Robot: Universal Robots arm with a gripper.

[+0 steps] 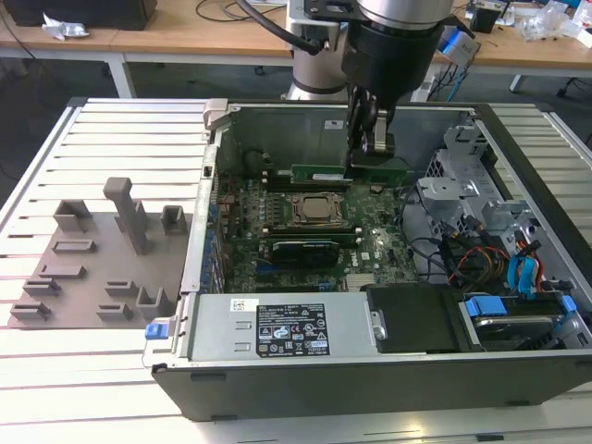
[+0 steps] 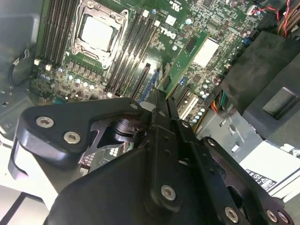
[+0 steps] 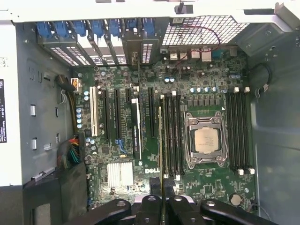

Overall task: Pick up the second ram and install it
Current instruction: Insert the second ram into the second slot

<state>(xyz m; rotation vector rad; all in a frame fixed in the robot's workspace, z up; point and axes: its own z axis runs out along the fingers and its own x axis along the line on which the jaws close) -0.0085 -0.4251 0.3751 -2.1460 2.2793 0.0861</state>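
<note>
My gripper (image 1: pixel 369 155) hangs inside the open computer case, shut on the second ram (image 1: pixel 389 169), a thin green stick held on edge just above the motherboard. In the second wrist view the ram (image 2: pixel 188 55) sticks out past the shut fingers (image 2: pixel 159 110), tilted over the board. The first wrist view shows the ram (image 3: pixel 161 140) edge-on, lined up along the memory slots (image 3: pixel 172 136) beside the CPU socket (image 3: pixel 206 140), with my gripper (image 3: pixel 161 196) over the slots' end. In the exterior view the ram sits to the right of and behind the CPU socket (image 1: pixel 314 211).
No other green stick stands in a slot behind the socket. A black card (image 1: pixel 301 248) lies in front of it. Grey holder blocks (image 1: pixel 102 250) sit on the exterior view's left. The power supply (image 1: pixel 296 328) and cabled drive bays (image 1: pixel 504 264) crowd the case.
</note>
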